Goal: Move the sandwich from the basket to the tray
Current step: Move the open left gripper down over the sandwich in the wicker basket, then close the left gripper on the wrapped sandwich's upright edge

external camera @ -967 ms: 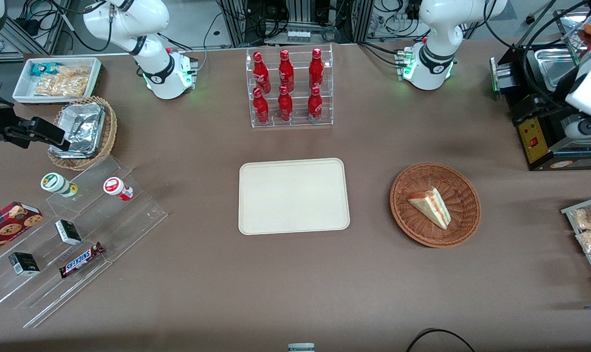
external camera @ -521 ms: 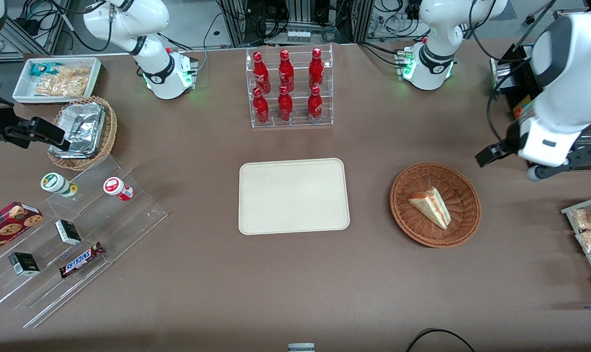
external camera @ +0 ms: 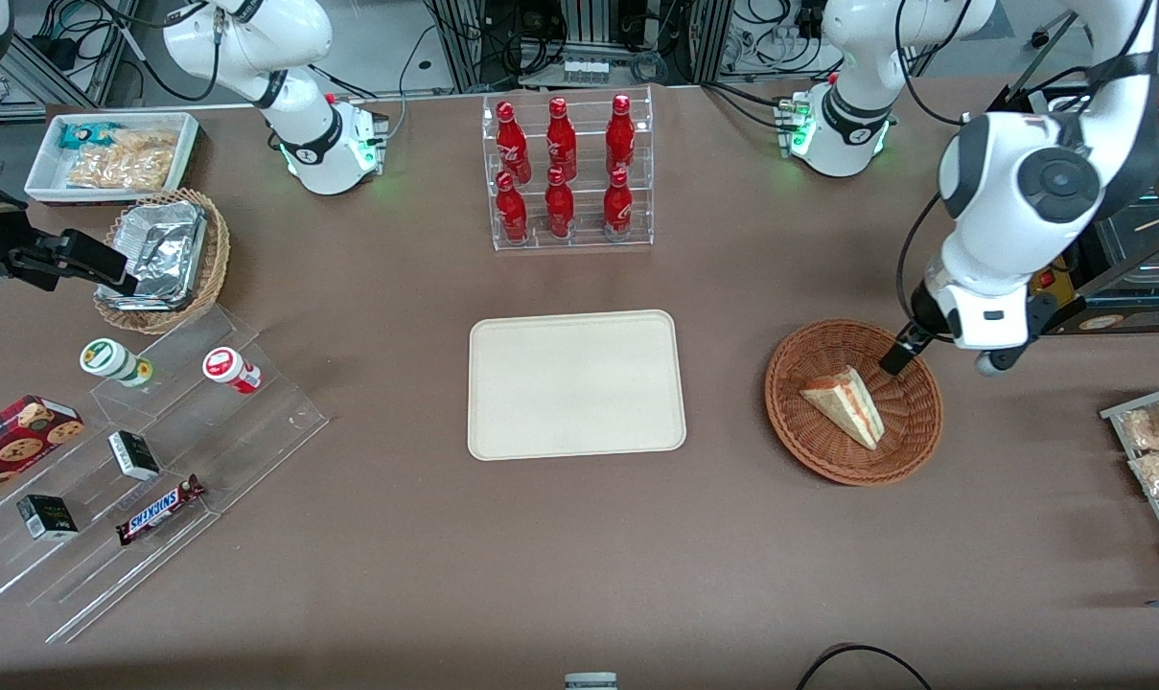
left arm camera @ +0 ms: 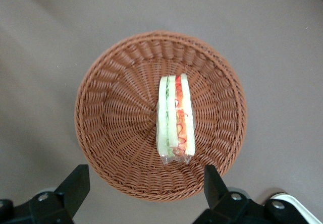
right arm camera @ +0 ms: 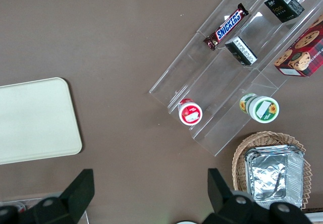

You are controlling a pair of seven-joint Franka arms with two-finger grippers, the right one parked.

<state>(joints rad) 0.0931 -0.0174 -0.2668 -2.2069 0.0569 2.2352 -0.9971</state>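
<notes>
The sandwich (external camera: 843, 405), a wrapped white-bread wedge with red-orange and green filling, lies in the round reddish-brown basket (external camera: 910, 422). The cream tray (external camera: 575, 383) lies flat beside the basket, toward the parked arm's end, with bare table between them. My left gripper (external camera: 934, 360) hangs above the basket's rim on the side farther from the front camera. In the left wrist view the gripper (left arm camera: 144, 186) is open wide and empty, its fingertips (left arm camera: 75, 182) spread over the basket's (left arm camera: 116, 113) edge, apart from the sandwich (left arm camera: 175, 118). The tray also shows in the right wrist view (right arm camera: 30, 123).
A clear rack of red bottles (external camera: 567, 172) stands farther from the front camera than the tray. A stepped acrylic shelf (external camera: 148, 450) with snacks, a foil-filled lighter basket (external camera: 162, 259) and a white bin (external camera: 109, 153) lie toward the parked arm's end. A black machine (external camera: 1068, 278) and bagged snacks (external camera: 1154, 450) flank the basket.
The left arm has swung in from the working arm's end of the table and come down over the basket. The sandwich, basket and tray have not moved.
</notes>
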